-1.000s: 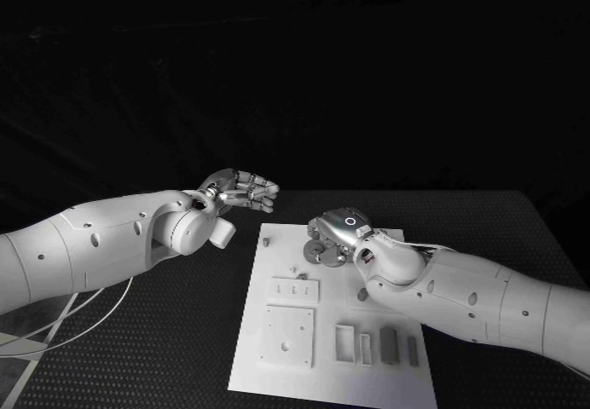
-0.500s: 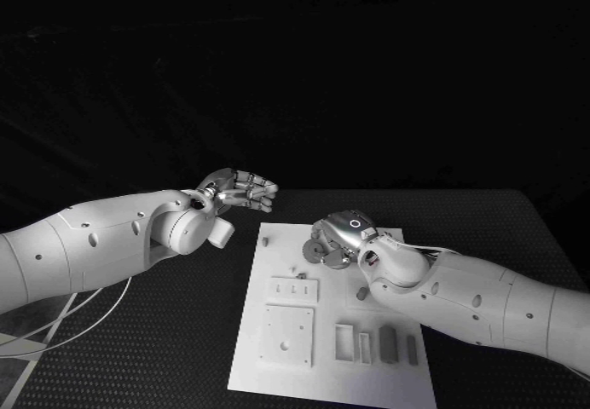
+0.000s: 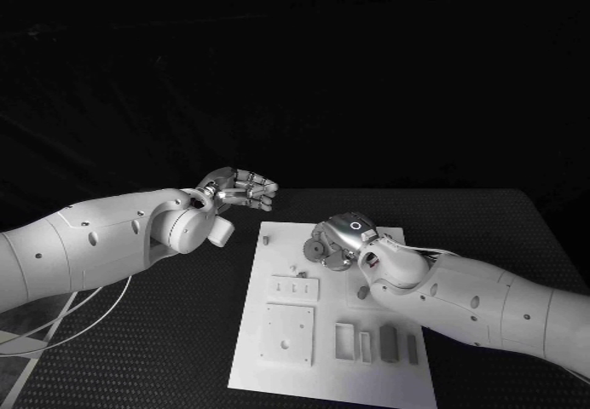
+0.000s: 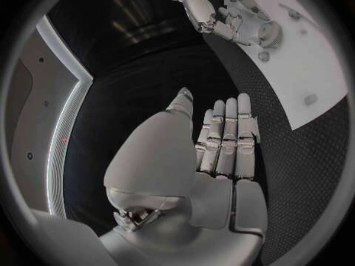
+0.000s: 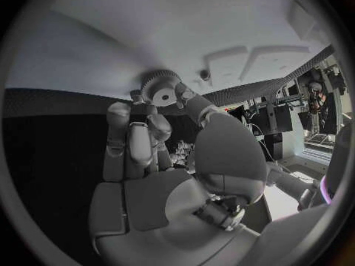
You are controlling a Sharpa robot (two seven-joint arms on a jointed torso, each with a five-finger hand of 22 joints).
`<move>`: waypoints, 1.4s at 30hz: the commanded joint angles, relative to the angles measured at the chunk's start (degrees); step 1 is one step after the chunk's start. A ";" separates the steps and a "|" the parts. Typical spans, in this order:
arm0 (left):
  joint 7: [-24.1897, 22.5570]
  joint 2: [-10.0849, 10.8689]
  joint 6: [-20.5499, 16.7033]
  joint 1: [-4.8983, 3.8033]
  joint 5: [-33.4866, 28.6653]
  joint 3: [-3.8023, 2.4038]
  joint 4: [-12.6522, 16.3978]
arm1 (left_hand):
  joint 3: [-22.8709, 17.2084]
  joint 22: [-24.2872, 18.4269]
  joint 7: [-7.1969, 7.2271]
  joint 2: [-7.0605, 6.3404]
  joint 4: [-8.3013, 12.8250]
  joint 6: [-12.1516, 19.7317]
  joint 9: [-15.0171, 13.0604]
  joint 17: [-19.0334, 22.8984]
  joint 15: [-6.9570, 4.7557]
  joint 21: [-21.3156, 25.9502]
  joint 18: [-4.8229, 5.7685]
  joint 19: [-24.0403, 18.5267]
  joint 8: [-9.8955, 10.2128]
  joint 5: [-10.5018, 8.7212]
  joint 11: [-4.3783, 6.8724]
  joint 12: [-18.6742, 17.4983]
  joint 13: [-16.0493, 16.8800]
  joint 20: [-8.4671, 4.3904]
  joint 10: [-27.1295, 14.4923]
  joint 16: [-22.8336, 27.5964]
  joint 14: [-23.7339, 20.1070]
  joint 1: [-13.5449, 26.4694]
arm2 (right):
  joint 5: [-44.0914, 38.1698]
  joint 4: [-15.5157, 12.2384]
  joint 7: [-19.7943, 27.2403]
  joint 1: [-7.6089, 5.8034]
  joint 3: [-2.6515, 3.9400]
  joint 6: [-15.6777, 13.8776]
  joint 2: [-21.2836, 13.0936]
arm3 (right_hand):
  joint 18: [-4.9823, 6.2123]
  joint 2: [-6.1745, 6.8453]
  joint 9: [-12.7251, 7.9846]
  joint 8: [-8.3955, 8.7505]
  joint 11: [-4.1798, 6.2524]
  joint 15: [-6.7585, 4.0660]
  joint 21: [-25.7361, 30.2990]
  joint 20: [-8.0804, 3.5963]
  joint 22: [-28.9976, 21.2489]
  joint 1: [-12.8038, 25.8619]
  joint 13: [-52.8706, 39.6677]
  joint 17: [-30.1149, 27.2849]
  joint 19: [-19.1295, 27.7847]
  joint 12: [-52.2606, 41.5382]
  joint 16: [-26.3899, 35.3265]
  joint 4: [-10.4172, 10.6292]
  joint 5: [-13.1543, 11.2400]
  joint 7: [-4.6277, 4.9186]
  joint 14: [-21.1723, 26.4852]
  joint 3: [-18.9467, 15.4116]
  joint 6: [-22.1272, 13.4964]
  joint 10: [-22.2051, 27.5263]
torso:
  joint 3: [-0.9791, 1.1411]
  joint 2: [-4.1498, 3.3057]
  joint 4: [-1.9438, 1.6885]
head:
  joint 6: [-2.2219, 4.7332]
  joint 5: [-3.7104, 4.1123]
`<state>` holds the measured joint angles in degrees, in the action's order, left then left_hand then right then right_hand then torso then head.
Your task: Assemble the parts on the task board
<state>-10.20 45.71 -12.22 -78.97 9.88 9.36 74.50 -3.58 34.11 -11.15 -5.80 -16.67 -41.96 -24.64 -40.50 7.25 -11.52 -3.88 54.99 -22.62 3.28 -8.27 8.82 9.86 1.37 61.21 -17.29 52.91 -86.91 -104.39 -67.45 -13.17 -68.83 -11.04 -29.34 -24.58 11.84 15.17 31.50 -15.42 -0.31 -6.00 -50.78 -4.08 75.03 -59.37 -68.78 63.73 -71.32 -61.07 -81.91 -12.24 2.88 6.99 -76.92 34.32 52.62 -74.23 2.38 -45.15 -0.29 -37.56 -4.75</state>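
Note:
The white task board (image 3: 277,375) lies in the middle of the black table. My right hand (image 3: 343,239) hovers over the board's far end, pinching a grey gear (image 3: 316,250) between thumb and fingers. The right wrist view shows that gear (image 5: 161,87) at the fingertips, close above the board (image 5: 185,23), with a small peg (image 5: 205,74) beside it. My left hand (image 3: 242,188) is raised off the board's far left corner, fingers extended and nothing in it (image 4: 222,153). In the left wrist view the right hand (image 4: 222,12) and its gear (image 4: 268,36) are over the board (image 4: 314,59).
Small pegs stand on the board (image 3: 266,240) (image 3: 292,270) (image 3: 363,293). A slotted block (image 3: 295,290), a square plate (image 3: 289,335) and rectangular holders (image 3: 365,344) with a grey piece (image 3: 390,344) take up the near half. A loose cable (image 3: 74,328) lies at the left.
My right hand has shifted slightly toward the near side with the gear still in its fingers. The left hand has stayed where it was.

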 commanded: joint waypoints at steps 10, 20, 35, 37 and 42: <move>-0.40 -0.16 0.96 -0.04 0.25 -0.04 0.02 | 0.47 0.08 -1.02 0.03 -0.01 0.29 -0.09 -0.13 0.30 0.19 -0.43 -0.10 0.39 -0.35 -0.24 -0.32 0.07 0.42 0.19 0.25 0.11 0.13 | 0.09 1.58 0.23 0.18 -0.03 0.83 0.88 | 3.16 0.62 -0.03 0.21 -0.23 0.38 0.27 0.00 0.32 -0.31 0.00 -0.10 0.02 0.12 0.37 0.25 -0.12 0.06 -0.01 0.13 -0.32 0.28 | -0.02 0.00 -0.01 | -0.08 0.01; -0.38 -0.26 0.97 -0.04 0.25 -0.04 -0.02 | 0.48 0.09 -1.02 0.04 -0.02 0.29 -0.10 -0.15 0.30 0.20 -0.43 -0.10 0.39 -0.35 -0.24 -0.33 0.08 0.42 0.19 0.27 0.12 0.14 | 0.03 2.49 0.34 0.52 -0.16 0.83 1.46 | 3.16 0.03 0.03 0.20 -0.22 0.37 0.31 -0.07 0.39 -1.62 -0.23 -0.02 0.04 -0.08 0.36 -0.49 -0.12 0.05 -0.06 0.49 -0.31 0.23 | 0.03 -0.10 -0.04 | -0.27 -0.03; -0.38 -0.26 0.96 -0.04 0.25 -0.04 -0.02 | 0.47 0.10 -1.02 0.08 -0.02 0.29 -0.11 -0.19 0.30 0.21 -0.43 -0.09 0.39 -0.35 -0.24 -0.35 0.10 0.42 0.20 0.31 0.13 0.14 | -0.12 1.91 0.86 0.62 -0.21 0.79 1.35 | 3.16 -4.62 1.30 -1.97 0.91 -0.63 0.11 0.22 0.77 -3.40 -0.85 0.53 0.15 -0.74 0.08 -3.59 -0.13 -1.19 -0.34 -0.01 3.44 -0.51 | 0.01 0.02 0.05 | -0.69 -0.20; -0.38 -0.26 0.97 -0.04 0.25 -0.04 -0.05 | 0.47 0.10 -1.02 0.09 -0.02 0.29 -0.11 -0.19 0.30 0.21 -0.43 -0.09 0.39 -0.35 -0.24 -0.35 0.10 0.42 0.21 0.31 0.13 0.14 | -0.12 1.81 0.86 0.62 -0.20 0.76 1.31 | 3.16 -5.07 1.47 -2.20 1.06 -0.76 0.07 0.26 0.80 -3.24 -0.92 0.60 0.15 -0.79 0.05 -3.84 -0.13 -1.34 -0.37 -0.21 3.88 -0.62 | 0.01 0.02 0.05 | -0.69 -0.20; -0.38 -0.31 0.94 -0.04 0.25 -0.04 -0.09 | 0.47 0.11 -1.02 0.09 -0.02 0.28 -0.12 -0.20 0.30 0.21 -0.43 -0.09 0.39 -0.35 -0.24 -0.35 0.10 0.42 0.21 0.32 0.14 0.14 | -0.10 1.63 0.79 0.62 -0.20 0.72 1.29 | 3.16 -6.15 1.93 -2.90 1.49 -1.14 0.04 0.35 0.82 -2.68 -0.93 0.57 0.17 -0.67 0.05 -3.96 -0.13 -1.81 -0.35 -0.58 5.19 -0.67 | 0.03 0.03 0.01 | -0.73 -0.17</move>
<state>-10.16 45.52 -12.16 -78.97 9.88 9.36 74.39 -3.58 34.14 -11.14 -5.80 -16.67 -41.96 -24.67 -40.65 7.25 -11.52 -3.59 54.99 -22.62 3.28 -8.27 8.82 9.89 1.37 61.21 -17.29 52.91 -86.91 -104.29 -65.77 -12.64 -68.43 -11.09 -29.51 -23.29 11.85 9.71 32.94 -18.15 0.84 -6.78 -50.79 -3.85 75.03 -61.93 -69.71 64.31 -71.31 -61.74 -81.73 -16.00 2.65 5.00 -77.25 33.91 56.33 -74.95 2.41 -45.14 -0.24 -38.28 -4.95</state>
